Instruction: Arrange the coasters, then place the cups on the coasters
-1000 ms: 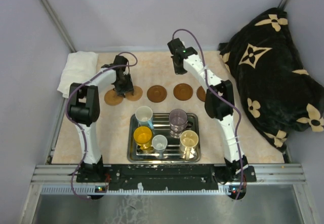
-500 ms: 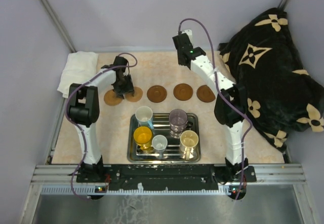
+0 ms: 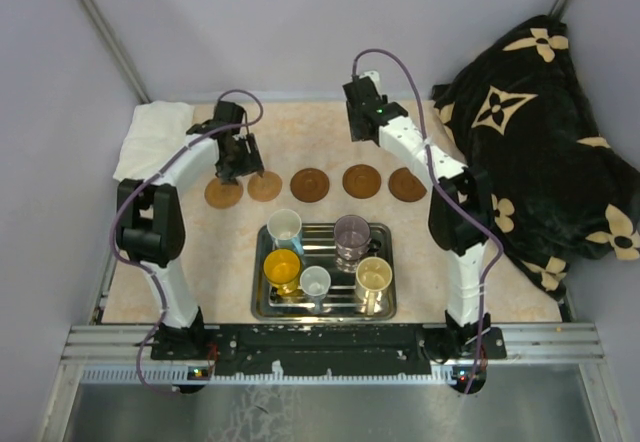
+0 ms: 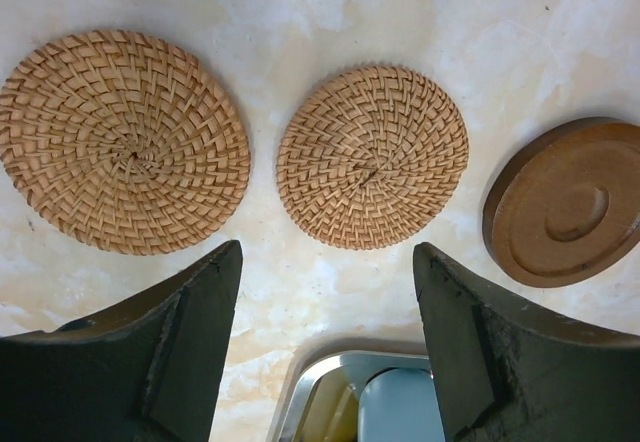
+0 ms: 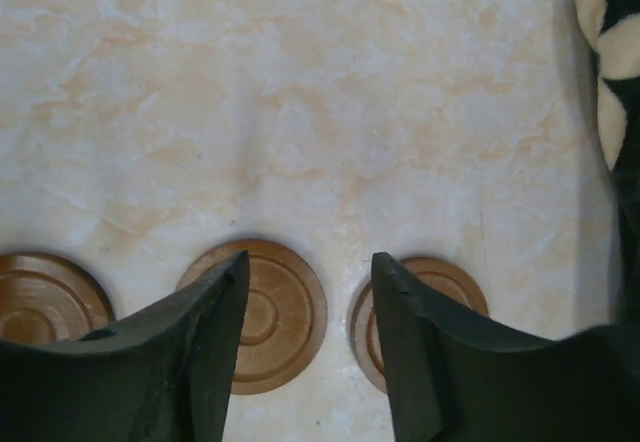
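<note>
Coasters [image 4: 372,157] look woven only in left wrist view.

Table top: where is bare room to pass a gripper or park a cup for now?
Bare: the far strip behind the coaster row, from the white towel to the black blanket; also the tabletop left of the steel tray. Crowded: the tray's five cups, and the narrow gaps between coasters.

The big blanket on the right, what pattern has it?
Black plush blanket: cream flowers and stars; top view best.
</note>
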